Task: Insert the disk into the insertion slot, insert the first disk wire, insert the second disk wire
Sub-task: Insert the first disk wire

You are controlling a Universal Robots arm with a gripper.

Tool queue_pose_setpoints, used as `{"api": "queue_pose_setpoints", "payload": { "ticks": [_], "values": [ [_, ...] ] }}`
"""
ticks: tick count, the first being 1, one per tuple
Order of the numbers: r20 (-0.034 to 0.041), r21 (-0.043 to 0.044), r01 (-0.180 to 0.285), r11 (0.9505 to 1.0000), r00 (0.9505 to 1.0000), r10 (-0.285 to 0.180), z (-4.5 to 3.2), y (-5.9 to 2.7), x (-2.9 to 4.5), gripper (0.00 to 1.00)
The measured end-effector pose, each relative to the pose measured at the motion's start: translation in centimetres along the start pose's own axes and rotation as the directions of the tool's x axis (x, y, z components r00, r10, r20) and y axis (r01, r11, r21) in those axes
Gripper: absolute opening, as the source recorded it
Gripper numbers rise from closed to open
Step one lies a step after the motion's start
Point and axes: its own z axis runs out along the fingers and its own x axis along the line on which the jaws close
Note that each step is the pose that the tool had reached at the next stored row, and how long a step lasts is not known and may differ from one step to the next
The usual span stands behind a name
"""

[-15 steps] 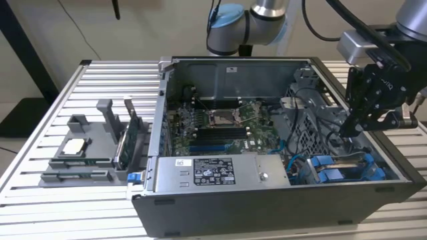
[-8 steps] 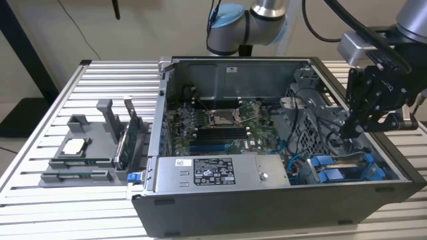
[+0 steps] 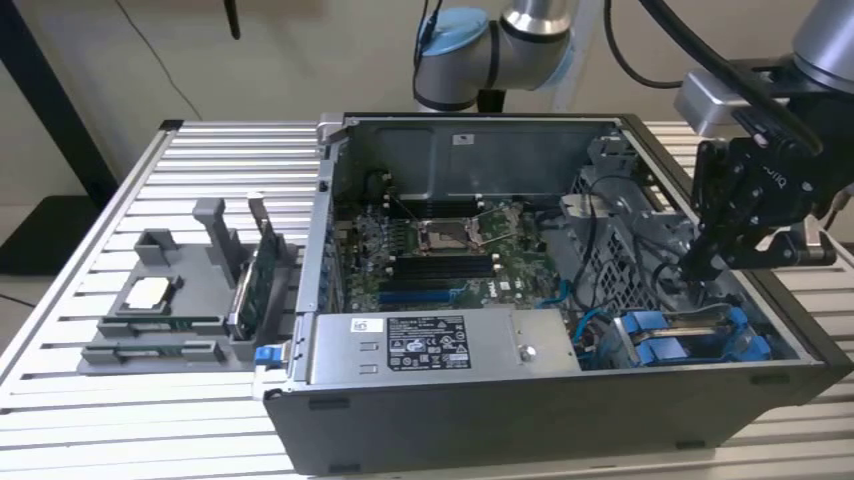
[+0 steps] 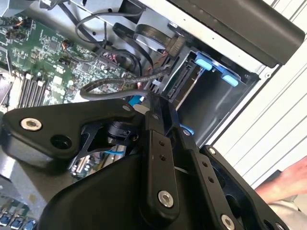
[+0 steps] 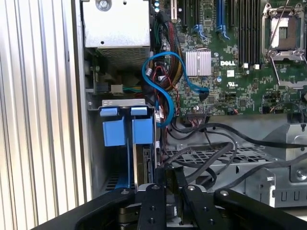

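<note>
— Where is the black two-fingered gripper [image 3: 697, 268] hanging?

— Inside the open dark grey metal computer case [image 3: 534, 425], towards the exterior view's right. It hangs just above the insertion slot [image 3: 651, 345], a dark grey metal bay with bright blue plastic rails and tabs in the case's near corner

— And its fingers?

— Drawn together. In the second wrist view the gripper [image 4: 156, 103] narrows to a closed tip beside a black braided cable [image 4: 110, 82]. In the first wrist view the gripper [image 5: 171, 175] leaves barely a slit. I cannot tell whether a plug is nipped in there

— Where's the disk?

— The flat silver-grey disk [image 3: 697, 322], framed by its bright blue plastic carrier, appears to lie low in that bay, just under the gripper. The first wrist view shows the insertion slot [image 5: 117, 133] with its blue tabs side by side. The second wrist view looks along the bay's grey wall [image 4: 211, 98]

— What lies around it?

— A thin blue flat cable [image 5: 170, 112] loops beside the bay, over the green motherboard [image 3: 441, 250]. A silver power supply box with white stickers [image 3: 427, 345] sits along the case's near wall, and the case stands on a slatted aluminium table [image 3: 120, 420]
</note>
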Motion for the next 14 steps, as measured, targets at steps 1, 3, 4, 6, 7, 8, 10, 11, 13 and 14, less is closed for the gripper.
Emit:
{"api": "queue_pose_setpoints", "payload": {
  "ticks": [1, 3, 4, 6, 7, 8, 10, 11, 13, 14],
  "values": [
    [0.0000, 0.0000, 0.000, 1.0000, 1.0000, 0.000, 0.05, 0.00, 0.01, 0.19],
    [0.0000, 0.0000, 0.000, 1.0000, 1.0000, 0.000, 0.13, 0.00, 0.03, 0.19],
    [0.0000, 0.0000, 0.000, 1.0000, 1.0000, 0.000, 0.17, 0.01, 0.03, 0.19],
    [0.0002, 0.0000, 0.000, 1.0000, 1.0000, 0.000, 0.26, 0.00, 0.09, 0.19],
    [0.0001, -0.0001, 0.000, 1.0000, 1.0000, 0.000, 0.31, -0.01, 0.13, 0.19],
    [0.0001, 0.0000, 0.000, 1.0000, 1.0000, 0.000, 0.35, -0.03, 0.18, 0.19],
    [0.0001, -0.0001, 0.000, 1.0000, 1.0000, 0.000, 0.42, -0.12, 0.25, 0.19],
    [0.0001, -0.0002, 0.000, 1.0000, 1.0000, 0.000, 0.44, -0.18, 0.29, 0.19],
    [0.0001, -0.0006, 0.000, 1.0000, 1.0000, 0.000, 0.49, -0.32, 0.36, 0.19],
    [0.0001, -0.0008, 0.000, 1.0000, 1.0000, 0.000, 0.52, -0.39, 0.39, 0.19]
  ]
}}
